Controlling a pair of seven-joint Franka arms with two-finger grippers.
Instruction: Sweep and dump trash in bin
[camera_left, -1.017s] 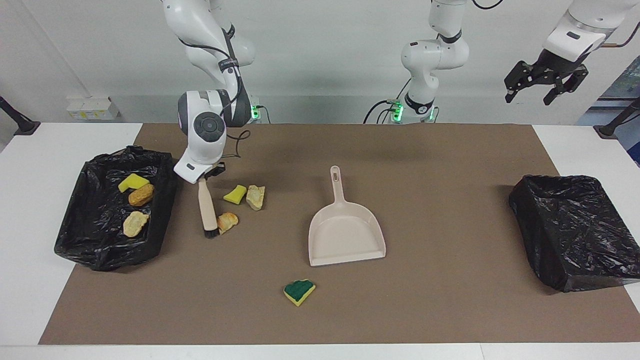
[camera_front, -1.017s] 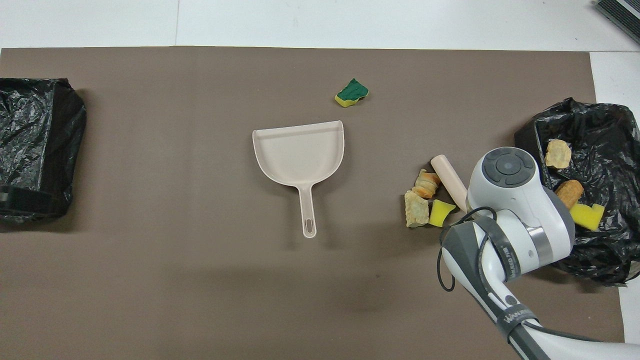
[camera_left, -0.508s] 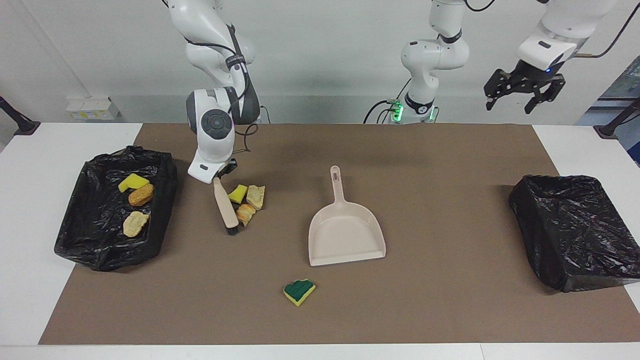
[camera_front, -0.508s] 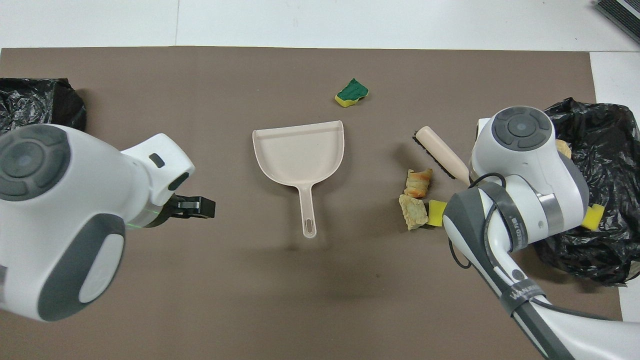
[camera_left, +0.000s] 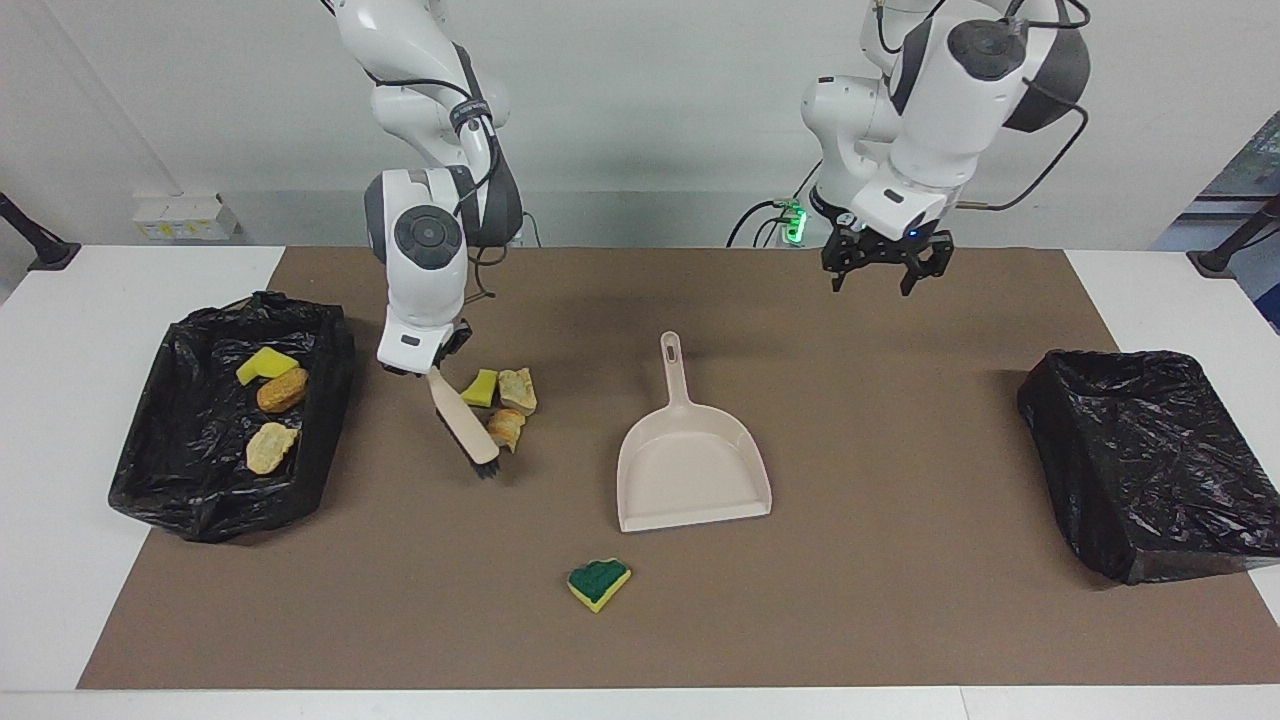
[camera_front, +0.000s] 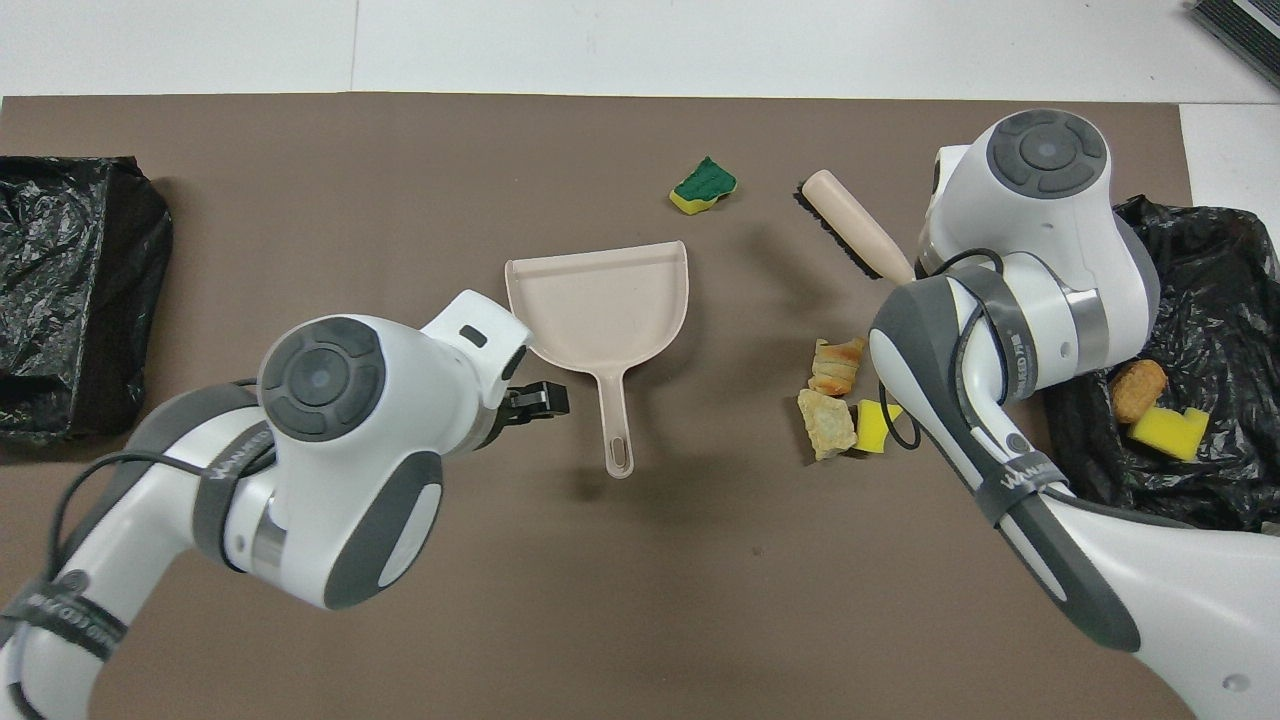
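Here, the right gripper (camera_left: 430, 362) is clenched on the handle of a brush (camera_left: 464, 424), whose bristles are in the air above the brown mat (camera_left: 880, 600) near three scraps of trash (camera_left: 503, 403). Three more scraps lie in the black-lined bin (camera_left: 190, 480) at the right arm's end of the table, and a green-topped sponge piece (camera_left: 598, 582) sits near the mat's edge farthest from the robots. The left gripper (camera_left: 878, 272) hangs with fingers spread, holding nothing, above the mat near the beige dustpan (camera_left: 690, 470).

Trash (camera_left: 499, 404) scattered, 3 pcs binned
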